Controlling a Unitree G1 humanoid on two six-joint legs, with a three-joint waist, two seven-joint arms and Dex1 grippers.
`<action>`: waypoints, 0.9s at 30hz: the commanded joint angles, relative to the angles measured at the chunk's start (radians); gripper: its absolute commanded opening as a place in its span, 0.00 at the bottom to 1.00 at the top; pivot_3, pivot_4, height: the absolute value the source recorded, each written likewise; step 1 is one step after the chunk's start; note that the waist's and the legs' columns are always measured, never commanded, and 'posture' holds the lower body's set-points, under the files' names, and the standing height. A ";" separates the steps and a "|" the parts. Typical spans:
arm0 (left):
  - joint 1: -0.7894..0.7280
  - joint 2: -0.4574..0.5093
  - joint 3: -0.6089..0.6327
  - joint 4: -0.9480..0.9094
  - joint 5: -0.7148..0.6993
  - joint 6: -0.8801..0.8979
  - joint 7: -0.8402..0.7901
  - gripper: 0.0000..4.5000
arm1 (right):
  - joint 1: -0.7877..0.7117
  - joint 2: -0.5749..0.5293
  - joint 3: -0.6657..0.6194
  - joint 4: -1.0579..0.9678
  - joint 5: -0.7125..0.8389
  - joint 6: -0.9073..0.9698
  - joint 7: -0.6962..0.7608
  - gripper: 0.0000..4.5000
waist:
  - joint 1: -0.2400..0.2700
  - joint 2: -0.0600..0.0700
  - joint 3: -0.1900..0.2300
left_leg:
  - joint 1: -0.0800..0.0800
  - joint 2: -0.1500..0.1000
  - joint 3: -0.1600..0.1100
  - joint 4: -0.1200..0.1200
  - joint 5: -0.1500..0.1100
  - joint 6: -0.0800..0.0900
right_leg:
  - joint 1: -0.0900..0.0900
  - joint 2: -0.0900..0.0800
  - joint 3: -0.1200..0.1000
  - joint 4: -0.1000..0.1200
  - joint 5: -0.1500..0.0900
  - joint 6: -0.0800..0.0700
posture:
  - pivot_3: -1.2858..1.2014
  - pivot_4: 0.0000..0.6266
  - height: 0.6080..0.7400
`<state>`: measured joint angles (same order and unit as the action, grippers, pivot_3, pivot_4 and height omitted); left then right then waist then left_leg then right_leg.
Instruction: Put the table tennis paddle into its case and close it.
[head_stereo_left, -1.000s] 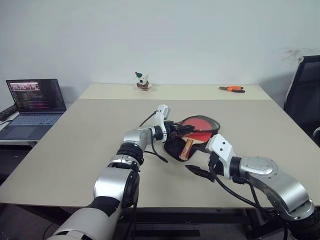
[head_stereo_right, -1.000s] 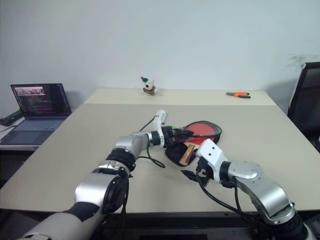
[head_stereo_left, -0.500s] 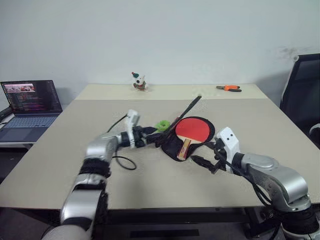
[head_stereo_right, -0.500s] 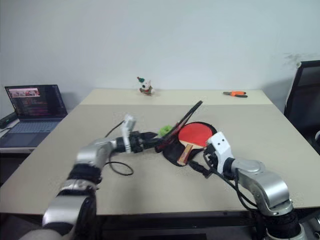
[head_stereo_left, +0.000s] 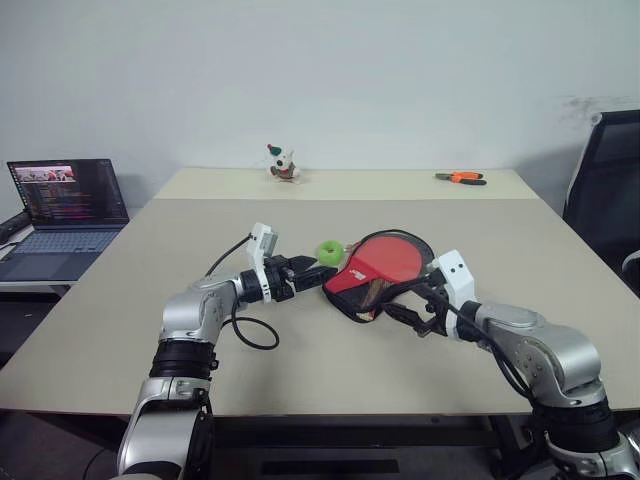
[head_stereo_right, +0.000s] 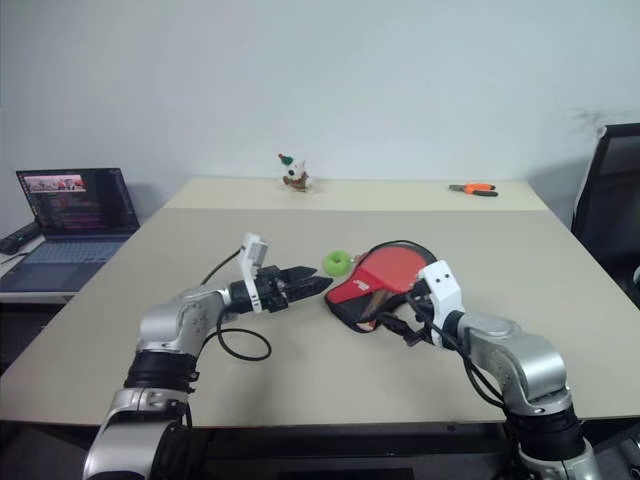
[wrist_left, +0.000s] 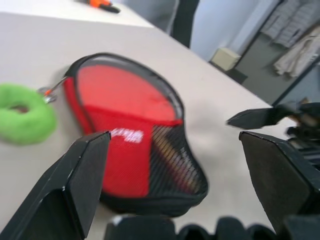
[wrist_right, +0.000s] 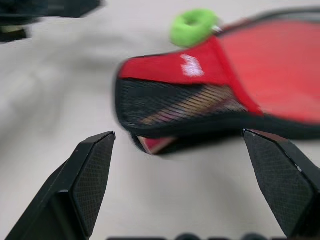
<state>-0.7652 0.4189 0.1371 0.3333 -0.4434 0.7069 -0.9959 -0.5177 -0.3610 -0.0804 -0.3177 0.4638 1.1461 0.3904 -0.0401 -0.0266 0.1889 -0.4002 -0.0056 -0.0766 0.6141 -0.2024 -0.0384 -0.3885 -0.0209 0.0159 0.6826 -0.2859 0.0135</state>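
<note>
Closing the black-and-red mesh fabric case (head_stereo_left: 372, 276) needs the wooden handle end (peeking out) tucked first; left gripper (head_stereo_left: 325, 273) and right gripper (head_stereo_left: 405, 312) gape wide, empty.

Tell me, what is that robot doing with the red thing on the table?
The robot is packing a ping-pong paddle into its red and black case. The paddle lies inside, with the end of its handle peeking out from under the mesh flap. The case lies on the table beside a green ring tag. The left pincer and the right pincer are both open on either side of the case, holding nothing.
</note>
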 joint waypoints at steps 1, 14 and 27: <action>0.020 0.061 0.058 -0.086 -0.073 0.030 -0.028 1.00 | -0.041 0.094 -0.108 0.024 0.044 0.077 -0.090 1.00 | -0.004 0.000 0.000 | 0.000 0.000 0.000 0.000 0.000 0.000 | 0.000 0.000 0.000 0.000 0.000 0.000 | 0.52 0.24 1.00; 0.123 0.188 0.138 -0.207 -0.190 0.077 -0.006 1.00 | -0.126 0.309 -0.175 0.281 0.030 0.021 -0.202 1.00 | -0.005 0.000 0.000 | 0.000 -0.001 0.001 -0.001 0.000 0.000 | 0.000 0.000 0.000 0.000 0.000 0.000 | 0.52 0.24 1.00; 0.310 0.298 0.156 -0.338 -0.265 0.102 -0.057 1.00 | -0.241 0.351 -0.179 0.611 -0.013 -0.229 -0.233 1.00 | -0.015 0.000 0.000 | 0.001 0.001 0.002 -0.002 0.000 0.000 | 0.000 0.001 0.001 0.000 0.001 -0.002 | 0.52 0.24 1.00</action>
<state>-0.4503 0.7008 0.2657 0.0399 -0.6846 0.8208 -1.0550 -0.7331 -0.0181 -0.2472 0.2668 0.4522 0.9638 0.1655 -0.0553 -0.0262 0.1889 -0.3991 -0.0047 -0.0742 0.6123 -0.2024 -0.0383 -0.3887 -0.0202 0.0163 0.6822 -0.2850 0.0117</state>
